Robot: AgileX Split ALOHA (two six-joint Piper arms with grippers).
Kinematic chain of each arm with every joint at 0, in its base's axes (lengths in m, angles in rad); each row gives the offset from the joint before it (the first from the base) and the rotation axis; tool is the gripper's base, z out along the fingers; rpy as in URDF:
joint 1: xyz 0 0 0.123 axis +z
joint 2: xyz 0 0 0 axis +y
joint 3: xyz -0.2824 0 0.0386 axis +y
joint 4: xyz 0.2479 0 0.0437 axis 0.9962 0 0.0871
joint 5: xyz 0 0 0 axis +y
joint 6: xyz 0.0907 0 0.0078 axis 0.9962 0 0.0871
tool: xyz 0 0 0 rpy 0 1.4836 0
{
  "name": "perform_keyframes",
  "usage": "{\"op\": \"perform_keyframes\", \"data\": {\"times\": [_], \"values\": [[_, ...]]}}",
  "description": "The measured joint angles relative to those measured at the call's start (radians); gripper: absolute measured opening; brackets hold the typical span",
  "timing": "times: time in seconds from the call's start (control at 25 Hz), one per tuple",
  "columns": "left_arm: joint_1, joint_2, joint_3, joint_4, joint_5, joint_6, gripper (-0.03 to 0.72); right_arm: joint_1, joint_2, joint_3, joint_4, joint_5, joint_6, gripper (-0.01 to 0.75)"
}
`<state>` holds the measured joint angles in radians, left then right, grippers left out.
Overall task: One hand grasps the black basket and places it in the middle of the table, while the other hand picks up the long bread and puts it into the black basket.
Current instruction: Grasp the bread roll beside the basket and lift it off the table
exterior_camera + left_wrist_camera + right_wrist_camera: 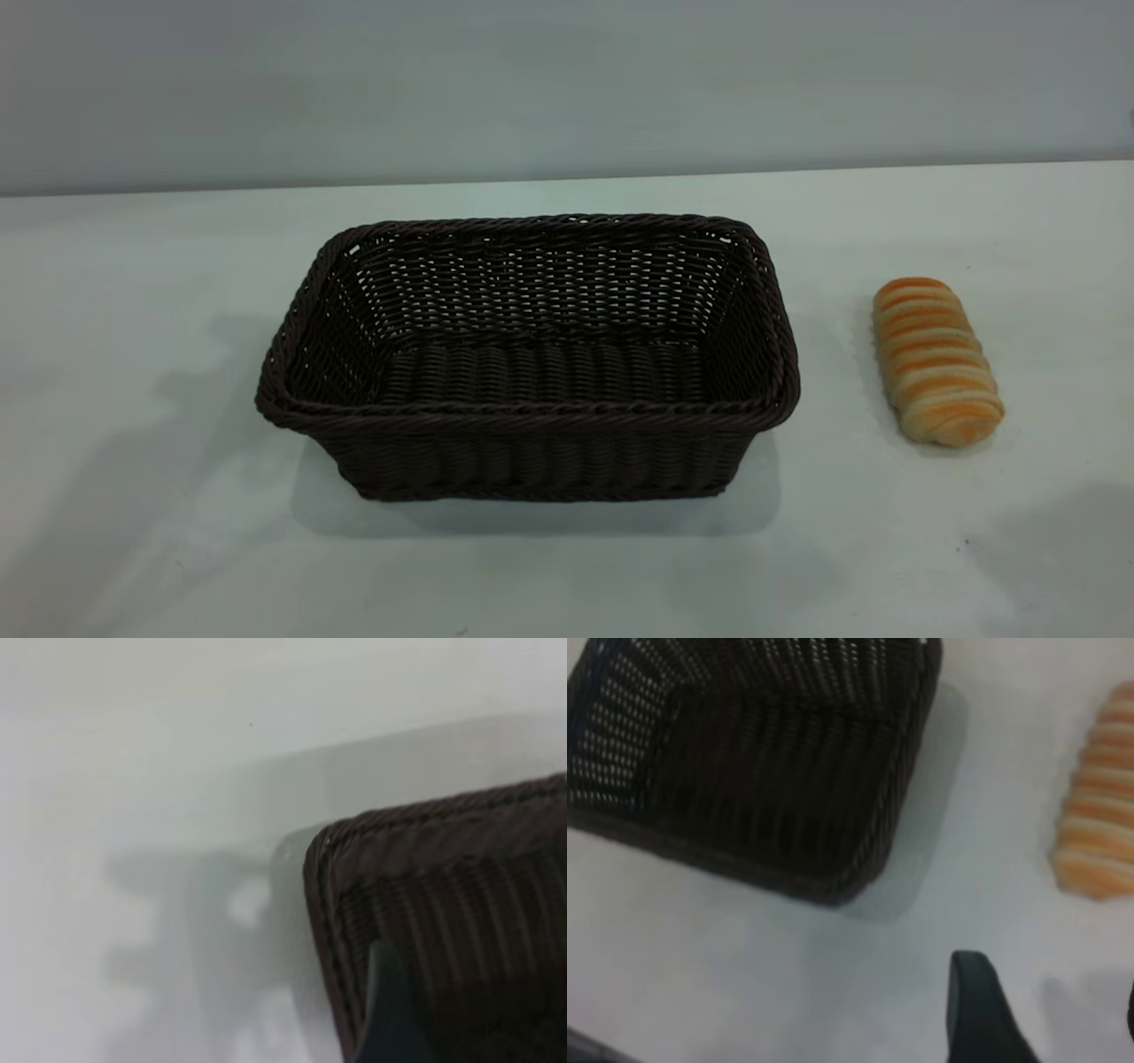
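right wrist view shows one dark finger of the right end effector over bare worktop, apart from the long bread — its opening cannot be told. the left end effector hovers at a corner of the black basket, grip unclear. the basket sits mid-worktop, seemingly placed — bread beside it, not yet picked.

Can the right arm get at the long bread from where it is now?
Probably yes: the long bread lies alone on the table, apart from the black basket, with bare tabletop showing around it.
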<state>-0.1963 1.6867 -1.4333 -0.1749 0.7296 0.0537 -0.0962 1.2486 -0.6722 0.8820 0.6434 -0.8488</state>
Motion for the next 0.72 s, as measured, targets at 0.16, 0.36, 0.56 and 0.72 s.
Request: {"op": "perform_keyframes", "data": {"times": [0.16,0.36,0.56,0.72], "values": [[0.0,-0.04,0.0,0.048,0.071,0.013,0.534,0.0,0.231,-0.085,0.058,-0.066,-0.066,0.384],[0.0,-0.047,0.001,0.068,0.105,0.016,0.532,0.0,0.462,-0.161,0.078,-0.167,-0.104,0.383],[0.0,-0.048,0.001,0.069,0.11,0.014,0.532,0.053,0.625,-0.228,0.132,-0.276,-0.177,0.383],[0.0,-0.048,0.001,0.07,0.126,0.012,0.532,0.122,0.755,-0.273,0.158,-0.376,-0.219,0.383]]}}
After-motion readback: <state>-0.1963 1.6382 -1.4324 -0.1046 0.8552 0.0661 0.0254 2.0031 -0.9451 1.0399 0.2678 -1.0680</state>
